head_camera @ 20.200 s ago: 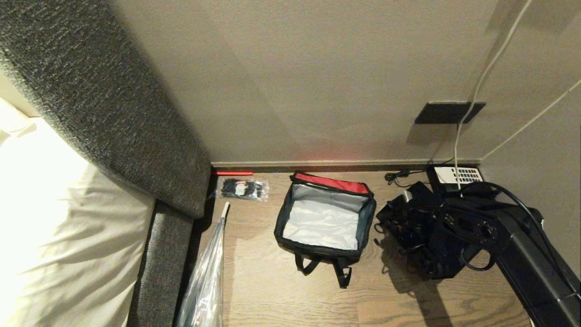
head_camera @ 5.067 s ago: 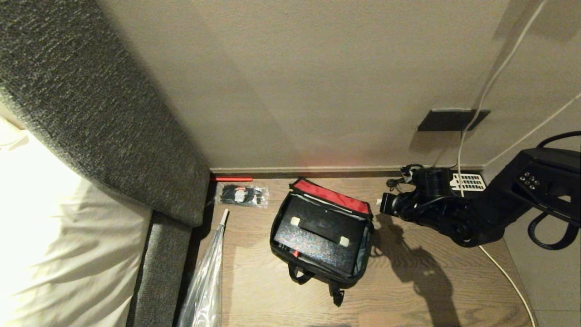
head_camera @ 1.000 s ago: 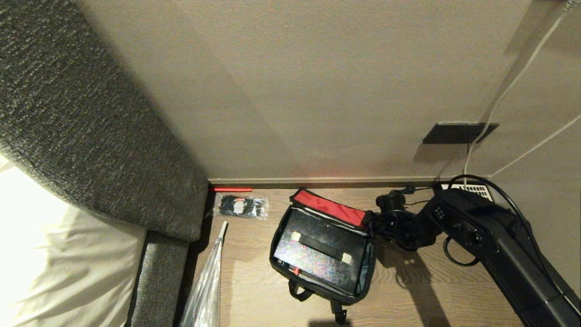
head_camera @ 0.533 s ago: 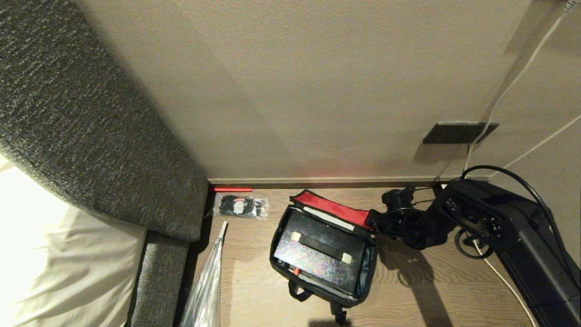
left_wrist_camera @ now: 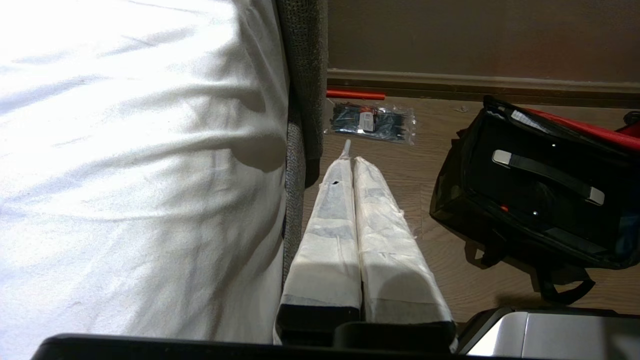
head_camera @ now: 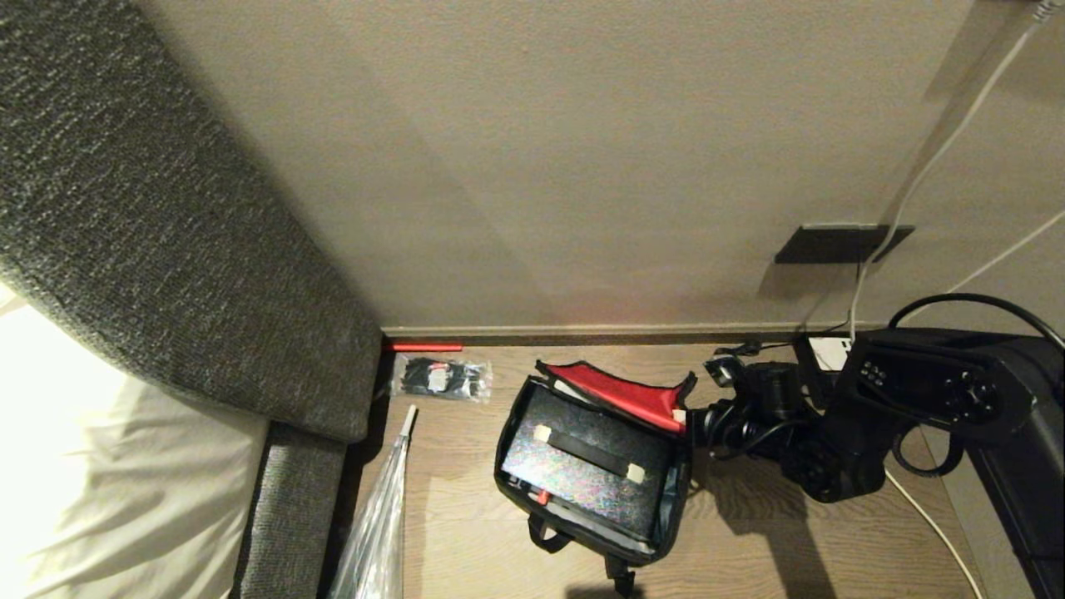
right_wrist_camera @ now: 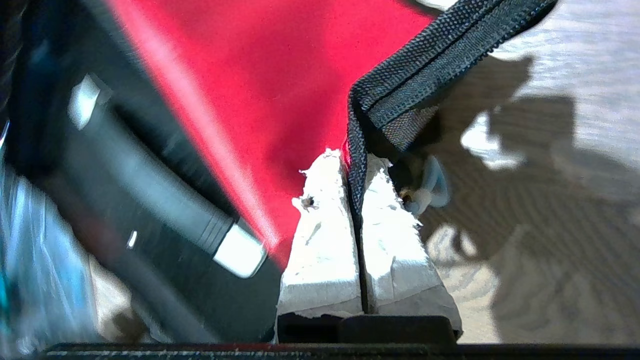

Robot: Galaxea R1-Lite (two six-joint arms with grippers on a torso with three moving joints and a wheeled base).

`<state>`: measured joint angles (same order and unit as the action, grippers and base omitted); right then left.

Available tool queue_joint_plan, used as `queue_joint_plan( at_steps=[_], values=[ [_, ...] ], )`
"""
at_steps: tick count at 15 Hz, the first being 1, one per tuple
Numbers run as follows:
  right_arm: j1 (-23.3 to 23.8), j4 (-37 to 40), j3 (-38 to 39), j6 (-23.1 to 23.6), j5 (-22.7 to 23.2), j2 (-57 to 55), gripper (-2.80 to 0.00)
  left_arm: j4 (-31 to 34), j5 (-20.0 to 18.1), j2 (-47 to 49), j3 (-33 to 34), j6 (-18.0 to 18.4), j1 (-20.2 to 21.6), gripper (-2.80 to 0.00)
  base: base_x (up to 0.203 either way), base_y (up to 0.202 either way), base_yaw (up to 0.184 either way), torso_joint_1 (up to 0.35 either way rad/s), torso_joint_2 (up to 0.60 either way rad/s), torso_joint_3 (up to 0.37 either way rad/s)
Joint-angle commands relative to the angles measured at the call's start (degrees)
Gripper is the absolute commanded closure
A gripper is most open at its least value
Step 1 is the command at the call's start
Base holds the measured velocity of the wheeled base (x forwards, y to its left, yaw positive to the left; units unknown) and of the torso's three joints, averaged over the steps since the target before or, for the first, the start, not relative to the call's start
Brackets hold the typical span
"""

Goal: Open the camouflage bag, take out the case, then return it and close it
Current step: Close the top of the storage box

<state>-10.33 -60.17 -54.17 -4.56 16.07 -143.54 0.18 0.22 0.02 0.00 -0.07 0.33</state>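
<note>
The camouflage bag (head_camera: pixel 574 526) stands open on the wooden floor near the wall. The black case (head_camera: pixel 582 466) lies inside it, with its grey-ended handle strip facing up (left_wrist_camera: pixel 545 172). My right gripper (head_camera: pixel 687 416) is at the bag's far right corner, shut on the black trim (right_wrist_camera: pixel 425 60) of the red-lined lid (head_camera: pixel 620 391). The lid corner is raised and the lid buckles above the case. In the right wrist view the trim runs between the white-wrapped fingers (right_wrist_camera: pixel 320 240) of that gripper (right_wrist_camera: pixel 355 165). My left gripper (left_wrist_camera: pixel 350 162) is parked beside the bed, shut and empty.
A clear packet of black items (head_camera: pixel 441 376) and a red stick (head_camera: pixel 426 346) lie by the skirting board. A clear plastic-wrapped long thing (head_camera: pixel 383 507) lies along the grey bed frame (head_camera: pixel 291 499). A white cable (head_camera: pixel 932 516) trails on the floor at right.
My right gripper has shut on the lid's right corner and lifted it. The red lid has risen off the wall side and now buckles over the case. The right arm's elbow swung right.
</note>
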Motion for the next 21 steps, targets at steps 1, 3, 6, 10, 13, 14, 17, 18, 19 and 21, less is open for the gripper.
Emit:
queue_joint_plan(
  at_steps=[1,3,6,10,13,14,17,18,19,21],
  values=[
    [-0.04,-2.2,5.83,3.95,1.69,3.38,0.0,-0.01,0.04,-0.11,0.09,-0.01,0.02,0.0,0.0,0.0,0.0,0.0,0.0,0.0],
    [-0.12,-3.83,10.77,10.03,2.9,4.86,0.0,-0.01,0.04,-0.11,0.09,-0.01,0.02,0.0,0.0,0.0,0.0,0.0,0.0,0.0],
    [-0.13,-7.48,18.04,17.44,4.27,5.65,0.0,-0.01,0.04,-0.11,0.09,-0.01,0.02,0.0,0.0,0.0,0.0,0.0,0.0,0.0],
    [-0.15,-13.83,27.06,26.09,8.94,5.16,0.0,-0.01,0.04,-0.11,0.09,-0.01,0.02,0.0,0.0,0.0,0.0,0.0,0.0,0.0],
    [-0.05,-13.92,28.95,29.43,8.97,5.73,0.0,-0.01,0.04,-0.11,0.09,-0.01,0.02,0.0,0.0,0.0,0.0,0.0,0.0,0.0],
    [-0.13,-14.01,29.21,30.22,8.97,5.73,0.0,-0.01,0.04,-0.11,0.09,-0.01,0.02,0.0,0.0,0.0,0.0,0.0,0.0,0.0],
    [-0.13,-14.19,30.27,30.84,8.97,5.64,-2.8,-0.01,0.04,-0.11,0.09,-0.01,0.02,0.0,0.0,0.0,0.0,0.0,0.0,0.0],
    [-0.22,-14.27,30.27,30.84,9.15,5.64,-2.8,-0.01,0.04,-0.11,0.09,-0.01,0.02,0.0,0.0,0.0,0.0,0.0,0.0,0.0],
    [-0.14,-14.27,30.27,30.92,10.29,5.64,-2.8,-0.01,0.04,-0.11,0.09,-0.01,0.02,0.0,0.0,0.0,0.0,0.0,0.0,0.0],
    [-0.22,-14.36,29.56,30.93,12.4,5.81,-2.8,-0.01,0.04,-0.11,0.09,-0.01,0.02,0.0,0.0,0.0,0.0,0.0,0.0,0.0]
  ],
)
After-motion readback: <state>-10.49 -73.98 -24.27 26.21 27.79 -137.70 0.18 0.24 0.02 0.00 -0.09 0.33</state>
